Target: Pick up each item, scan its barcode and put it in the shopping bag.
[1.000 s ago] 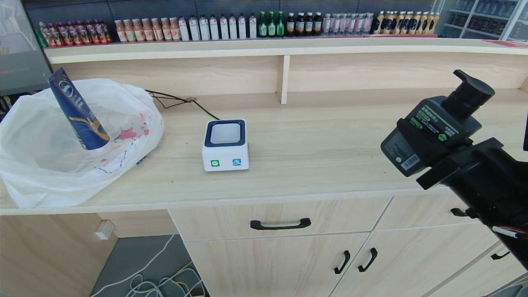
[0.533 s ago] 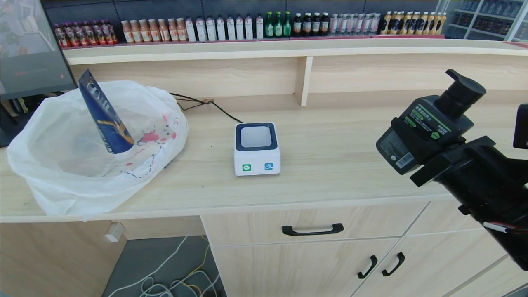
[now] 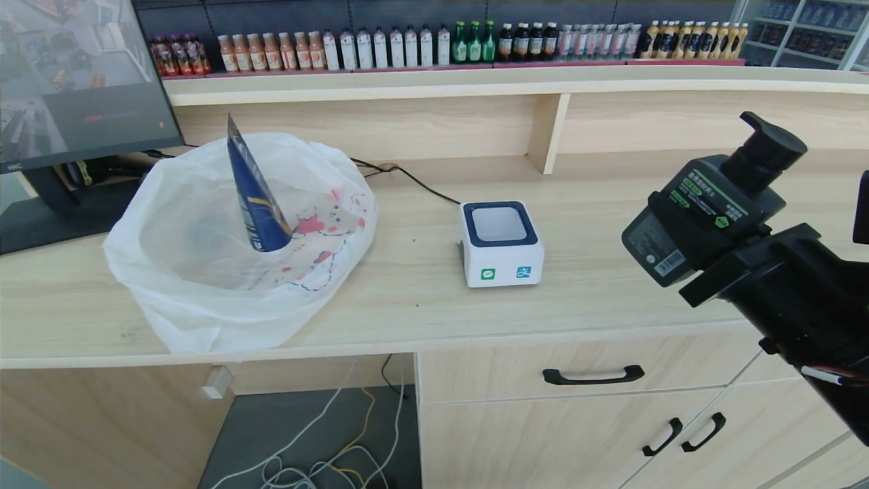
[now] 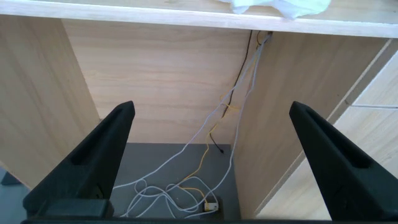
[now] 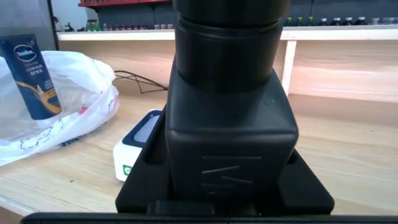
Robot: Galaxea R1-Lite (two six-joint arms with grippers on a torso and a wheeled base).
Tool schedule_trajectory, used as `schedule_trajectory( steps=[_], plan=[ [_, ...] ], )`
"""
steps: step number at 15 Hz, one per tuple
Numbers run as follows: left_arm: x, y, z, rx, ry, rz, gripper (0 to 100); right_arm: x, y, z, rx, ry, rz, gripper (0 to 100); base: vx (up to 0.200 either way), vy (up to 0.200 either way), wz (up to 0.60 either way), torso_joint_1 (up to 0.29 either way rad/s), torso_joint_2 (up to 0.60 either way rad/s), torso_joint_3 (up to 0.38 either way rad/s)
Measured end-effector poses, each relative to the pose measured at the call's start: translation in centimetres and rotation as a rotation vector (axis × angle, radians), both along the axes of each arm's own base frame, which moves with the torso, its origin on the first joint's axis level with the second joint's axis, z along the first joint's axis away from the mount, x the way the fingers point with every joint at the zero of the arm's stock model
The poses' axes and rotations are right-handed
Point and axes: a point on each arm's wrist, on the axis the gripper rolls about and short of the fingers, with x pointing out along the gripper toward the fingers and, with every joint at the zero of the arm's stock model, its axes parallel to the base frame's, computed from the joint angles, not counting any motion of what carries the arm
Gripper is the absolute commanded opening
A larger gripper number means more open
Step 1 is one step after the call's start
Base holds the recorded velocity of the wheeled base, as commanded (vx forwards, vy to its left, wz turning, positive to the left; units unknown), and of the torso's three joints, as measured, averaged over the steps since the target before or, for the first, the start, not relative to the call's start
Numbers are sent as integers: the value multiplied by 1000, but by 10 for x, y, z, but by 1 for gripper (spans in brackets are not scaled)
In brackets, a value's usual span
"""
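A long pale-wood shop counter (image 3: 421, 299) runs across the room, with a raised shelf of drink bottles (image 3: 434, 44) along the wall behind it and drawers below. Near the middle of the top sits the small white barcode scanner (image 3: 501, 243), its dark-framed window facing up and a black cable (image 3: 414, 180) trailing off behind it toward the back of the counter.

To the scanner's right, well apart from it and held up in the air above the counter's front edge, is a black pump bottle (image 3: 706, 210). The right gripper (image 3: 736, 272) is clamped on its lower body, one finger on each side. The bottle's long axis is tilted: the pump head points up and away from the scanner, the base points down toward the scanner's side, and the labelled face with the barcode is turned up and toward the scanner's side.

To the scanner's left, near it, the white plastic shopping bag (image 3: 204, 305) lies open on the counter. A dark blue tube (image 3: 256, 200) stands in it, crimped end up, with its top leaning away from the scanner. Farther left again, a dark monitor (image 3: 75, 75) stands on the counter.

The left gripper (image 4: 211, 155) hangs lower than the scanner, beneath the counter's front edge on the bag's side. Its two black fingers (image 4: 93, 162) are spread wide with nothing between them, facing the open recess where loose cables (image 4: 186, 186) lie on the floor.
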Motion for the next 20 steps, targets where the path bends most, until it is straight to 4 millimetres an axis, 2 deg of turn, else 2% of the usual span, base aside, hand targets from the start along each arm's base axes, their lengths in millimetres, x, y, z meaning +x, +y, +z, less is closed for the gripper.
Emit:
schedule_trajectory(
  steps=[9,13,20],
  plan=[
    [0,0,0,4,0,-1,100,-9,-10,9,8,-44,-32,0,0,0,0,0,0,0],
    [0,0,0,4,0,-1,100,-10,-11,6,-13,-41,-40,0,0,0,0,0,0,0],
    [0,0,0,4,0,0,100,-5,-9,15,-20,-83,-37,0,0,0,0,0,0,0]
  ],
)
